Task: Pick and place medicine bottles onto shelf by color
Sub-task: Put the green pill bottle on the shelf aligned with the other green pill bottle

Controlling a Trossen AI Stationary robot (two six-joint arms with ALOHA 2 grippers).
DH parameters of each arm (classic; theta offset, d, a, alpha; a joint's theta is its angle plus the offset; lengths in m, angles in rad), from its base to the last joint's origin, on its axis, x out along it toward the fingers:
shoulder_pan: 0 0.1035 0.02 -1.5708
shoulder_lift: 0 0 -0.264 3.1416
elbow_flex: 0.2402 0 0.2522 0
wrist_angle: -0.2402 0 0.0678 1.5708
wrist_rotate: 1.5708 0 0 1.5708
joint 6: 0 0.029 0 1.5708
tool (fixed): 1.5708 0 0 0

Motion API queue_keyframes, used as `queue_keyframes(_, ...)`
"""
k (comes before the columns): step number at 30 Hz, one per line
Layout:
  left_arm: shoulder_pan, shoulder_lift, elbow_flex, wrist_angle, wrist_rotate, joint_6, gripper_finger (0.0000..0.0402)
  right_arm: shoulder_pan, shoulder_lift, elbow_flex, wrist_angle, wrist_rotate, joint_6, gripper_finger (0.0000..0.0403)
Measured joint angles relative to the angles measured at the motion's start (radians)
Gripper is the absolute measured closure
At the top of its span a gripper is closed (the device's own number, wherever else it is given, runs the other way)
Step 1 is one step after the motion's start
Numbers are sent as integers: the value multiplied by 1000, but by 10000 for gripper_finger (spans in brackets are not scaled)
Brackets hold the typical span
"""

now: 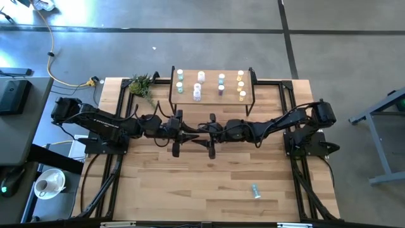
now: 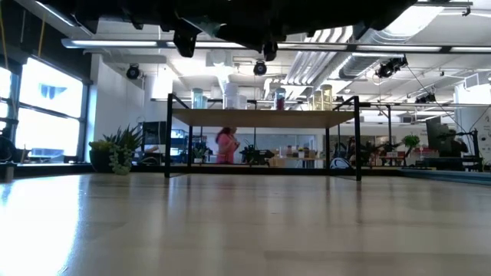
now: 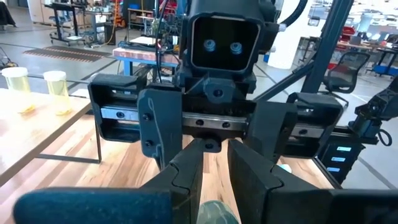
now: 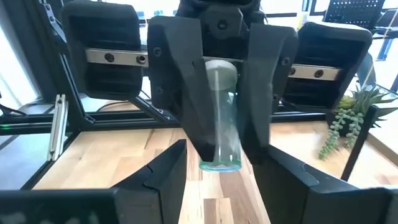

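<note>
Left pincer (image 1: 193, 135) sat mid-bench, nose to nose with the right pincer (image 1: 201, 131). In the right wrist view I saw the left pincer's fingers (image 4: 186, 93) pressed against a teal-green bottle (image 4: 222, 118), cap toward the wrist, base pointing out. Its capped end showed between the same fingers in the left wrist view. Right pincer's fingers (image 3: 270, 140) were spread, empty, in front of the bottle's base.

Shelf (image 1: 212, 98) stood at the far edge of the bench (image 1: 209, 183), carrying bottles in columns: teal-green (image 1: 180, 80) at its left end, white/pinkish (image 1: 198, 86) next, light blue (image 1: 221, 83) behind dark purple, then yellow (image 1: 240, 84) at its right end. One more teal bottle (image 1: 255, 190) lay on its side on the near right of the bench, well apart from both arms. Small potted plant (image 1: 142, 84) sat just left of the shelf.
</note>
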Motion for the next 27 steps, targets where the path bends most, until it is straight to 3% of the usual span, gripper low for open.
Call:
queue_keyframes(13, 0, -1, 0, 27, -1, 27, 339, -3, 4, 8, 29, -17, 34, 235)
queue_keyframes(27, 0, 0, 0, 23, -4, 53, 339, -20, 4, 8, 20, -59, 97, 276)
